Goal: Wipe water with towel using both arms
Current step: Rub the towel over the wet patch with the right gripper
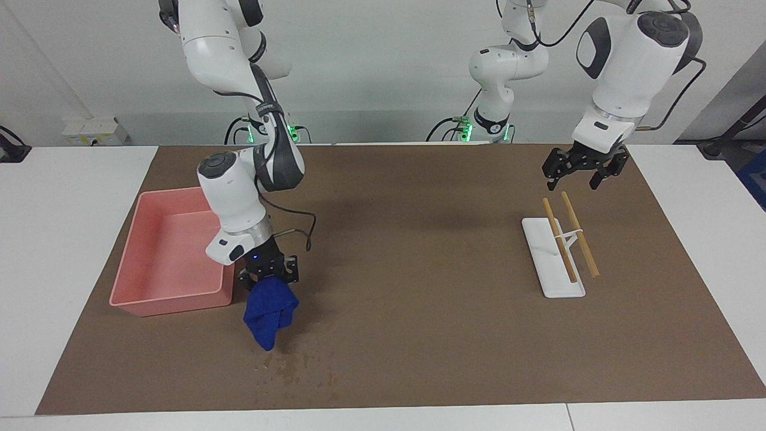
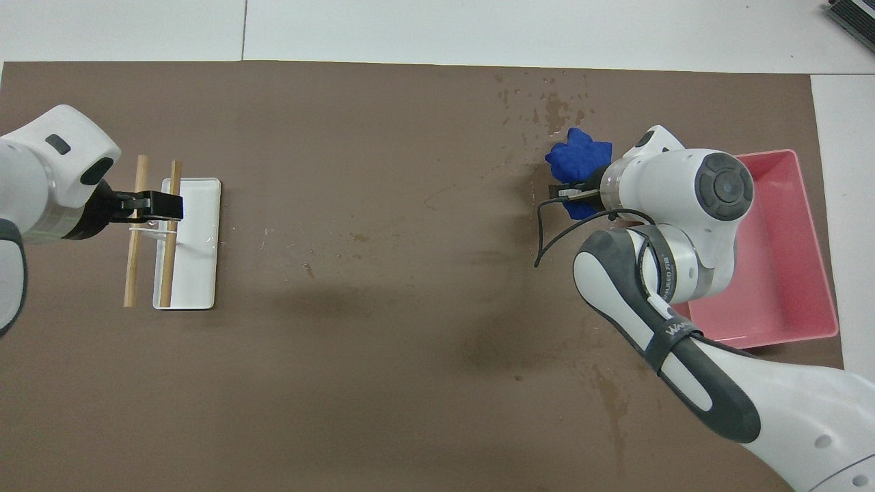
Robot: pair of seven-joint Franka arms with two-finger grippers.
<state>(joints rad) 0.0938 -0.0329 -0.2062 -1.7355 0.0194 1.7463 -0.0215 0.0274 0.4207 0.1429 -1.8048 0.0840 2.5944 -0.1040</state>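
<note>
The right end effector (image 1: 267, 280) is closed on the blue towel (image 1: 268, 311), which hangs over the water (image 1: 293, 365) near the bench's edge farthest from the robots. The left end effector (image 1: 583, 170), wide open and empty, is over the wooden sticks (image 1: 568, 236).

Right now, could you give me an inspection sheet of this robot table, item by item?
Surface: brown mat on white table.
Job's things: wet glossy water blotches; crumpled blue cloth towel hanging just over them.
Clutter: pink plastic bin; white rack with two wooden sticks.
Grippers: right gripper shut on towel; left gripper open over the sticks' ends.
Cables: black cable looping by the right wrist.
Surroundings: white wall socket box.
</note>
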